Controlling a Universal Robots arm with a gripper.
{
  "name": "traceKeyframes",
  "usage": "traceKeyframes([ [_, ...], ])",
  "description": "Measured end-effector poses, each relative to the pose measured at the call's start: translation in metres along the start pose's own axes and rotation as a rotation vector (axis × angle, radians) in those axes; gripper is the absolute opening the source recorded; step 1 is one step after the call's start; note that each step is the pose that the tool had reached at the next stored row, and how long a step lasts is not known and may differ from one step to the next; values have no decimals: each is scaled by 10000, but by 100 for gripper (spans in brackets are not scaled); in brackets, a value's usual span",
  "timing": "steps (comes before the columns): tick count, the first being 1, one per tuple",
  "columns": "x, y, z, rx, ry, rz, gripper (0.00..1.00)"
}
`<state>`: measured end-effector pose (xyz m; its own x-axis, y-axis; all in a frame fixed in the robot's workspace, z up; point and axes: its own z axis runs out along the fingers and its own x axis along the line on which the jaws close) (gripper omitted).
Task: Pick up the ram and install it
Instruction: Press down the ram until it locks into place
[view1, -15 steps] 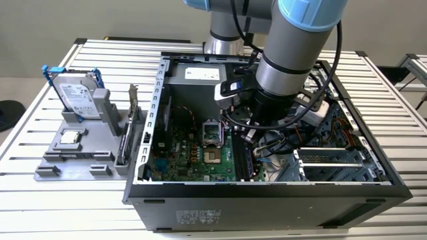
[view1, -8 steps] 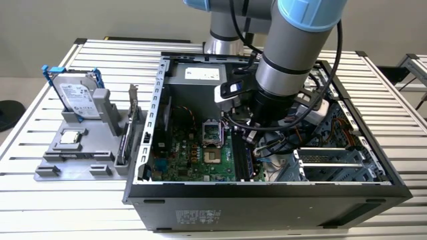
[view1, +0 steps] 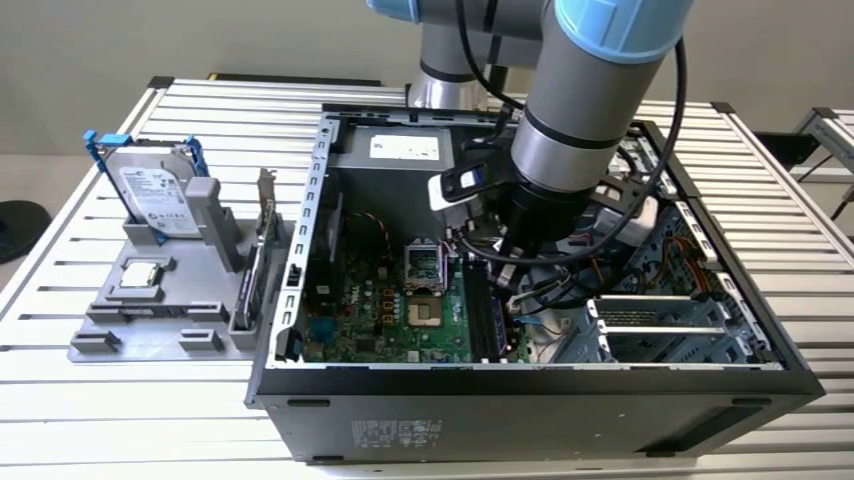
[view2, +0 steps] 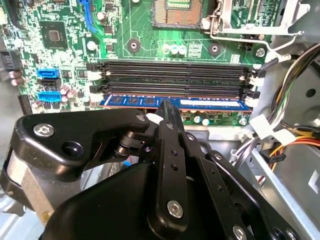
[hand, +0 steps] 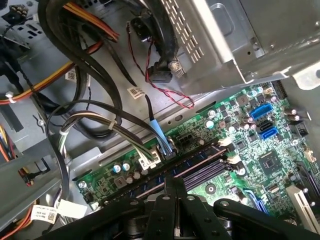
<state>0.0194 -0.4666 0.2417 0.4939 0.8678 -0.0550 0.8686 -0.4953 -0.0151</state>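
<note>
— How many memory slots on the motherboard (view2: 150, 30)?
— Four in the second wrist view: three empty black slots (view2: 172, 75), and one ram (view2: 172, 102) stick in the fourth.
— Blue connectors?
— Two blue connectors (view2: 48, 85), at nine o'clock from the slots.
— On the bench (view1: 801, 260)?
— One computer case (view1: 534, 400), one grey holder (view1: 160, 300), one hard drive (view1: 154, 200).

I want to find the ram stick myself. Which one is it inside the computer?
Look inside the open case at the green motherboard. Beside its socket run long slots; the ram sits in the one nearest the gripper. It is blue, the others black and empty.
</note>
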Motion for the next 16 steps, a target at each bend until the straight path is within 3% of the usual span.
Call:
traceKeyframes([
  [16, 0, 0, 1, -68, -28, -1447, 0],
])
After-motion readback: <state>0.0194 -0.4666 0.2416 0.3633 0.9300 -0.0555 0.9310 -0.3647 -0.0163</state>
